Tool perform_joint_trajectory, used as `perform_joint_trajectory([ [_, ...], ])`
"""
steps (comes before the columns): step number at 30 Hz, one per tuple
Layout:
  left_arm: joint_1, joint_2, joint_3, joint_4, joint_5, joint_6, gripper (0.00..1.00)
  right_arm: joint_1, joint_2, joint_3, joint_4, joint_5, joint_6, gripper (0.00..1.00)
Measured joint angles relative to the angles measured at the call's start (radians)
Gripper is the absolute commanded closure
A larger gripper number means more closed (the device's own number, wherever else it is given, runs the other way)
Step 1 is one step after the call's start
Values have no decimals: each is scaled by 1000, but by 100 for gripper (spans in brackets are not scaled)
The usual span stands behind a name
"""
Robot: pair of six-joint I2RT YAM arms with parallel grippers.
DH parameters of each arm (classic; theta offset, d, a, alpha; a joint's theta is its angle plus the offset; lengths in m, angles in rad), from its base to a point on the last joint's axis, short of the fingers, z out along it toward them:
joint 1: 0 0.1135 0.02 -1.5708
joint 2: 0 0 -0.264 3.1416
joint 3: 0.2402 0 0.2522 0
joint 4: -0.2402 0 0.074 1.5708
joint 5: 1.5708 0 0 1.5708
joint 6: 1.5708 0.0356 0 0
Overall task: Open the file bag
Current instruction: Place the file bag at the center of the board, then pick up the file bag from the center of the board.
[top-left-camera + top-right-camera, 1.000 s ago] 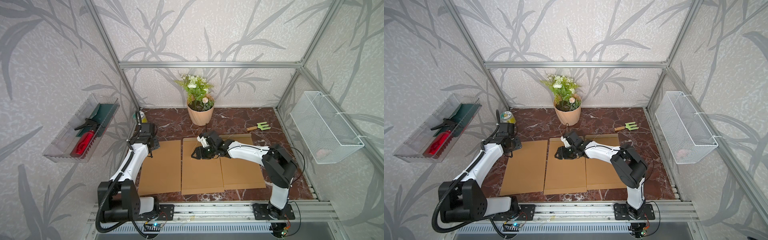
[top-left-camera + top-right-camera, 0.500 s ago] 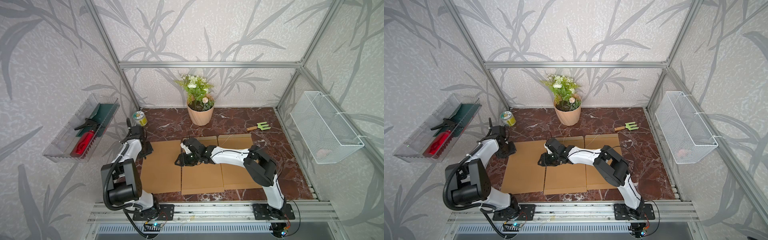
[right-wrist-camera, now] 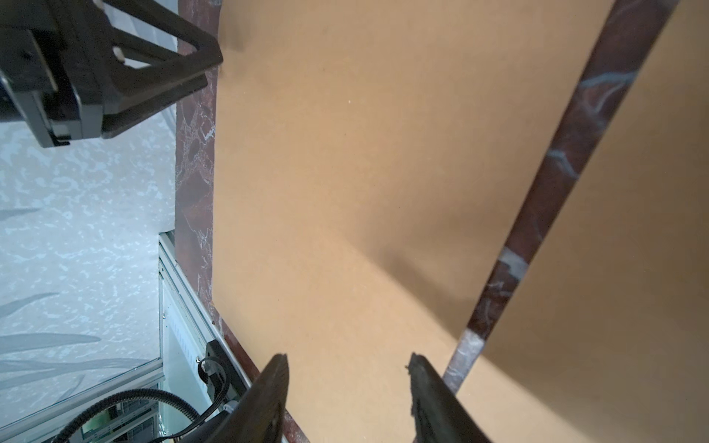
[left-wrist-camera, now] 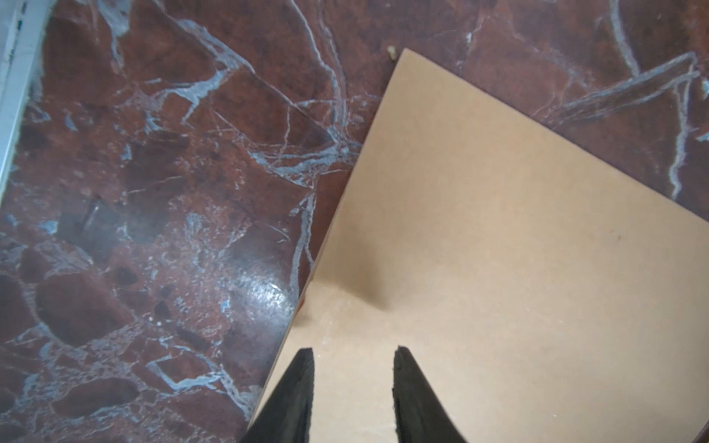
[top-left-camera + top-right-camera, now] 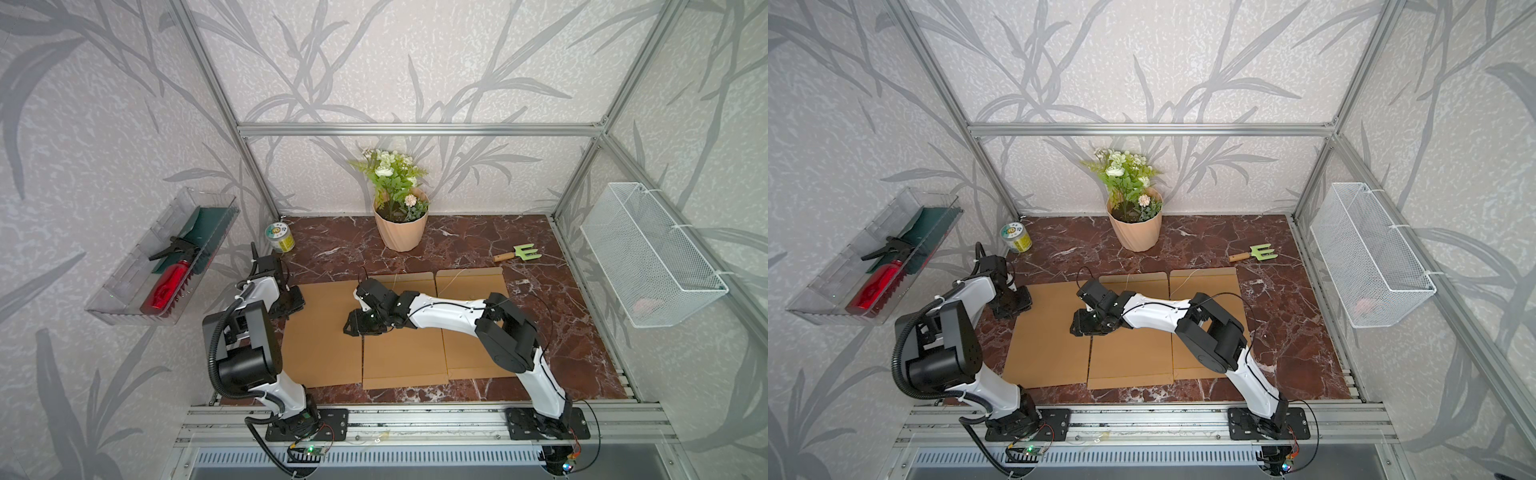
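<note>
Three flat brown file bags lie side by side on the marble table: left (image 5: pixel 322 336), middle (image 5: pixel 403 357), right (image 5: pixel 471 282). In both top views my left gripper (image 5: pixel 293 301) sits low at the left bag's far left corner. In the left wrist view it (image 4: pixel 353 351) is open over that bag (image 4: pixel 498 249), just inside its edge, with nothing between the fingers. My right gripper (image 5: pixel 355 326) hangs over the left bag's right edge, near the gap to the middle bag. In the right wrist view it (image 3: pixel 347 358) is open and empty above the bag (image 3: pixel 345 172).
A flower pot (image 5: pixel 401 232) stands at the back centre, a small tin (image 5: pixel 279 237) at the back left, a green garden fork (image 5: pixel 519 253) at the back right. A wire basket (image 5: pixel 648 257) hangs on the right wall, a clear tray (image 5: pixel 124 303) with a red bottle on the left.
My right gripper has moved left from the middle bag to the left bag's right edge. The left arm has folded back, its gripper now at that bag's far left corner. Both jaws narrowed a little.
</note>
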Motion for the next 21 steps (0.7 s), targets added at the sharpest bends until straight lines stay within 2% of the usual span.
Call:
perform_joint_trajectory([
  [9,12,15,0,0,3,27,65,5,1,1,-59,42,-2,47],
  [21,14,48,0,-1,-35,36,67,5,39,1,-49,43,11,47],
])
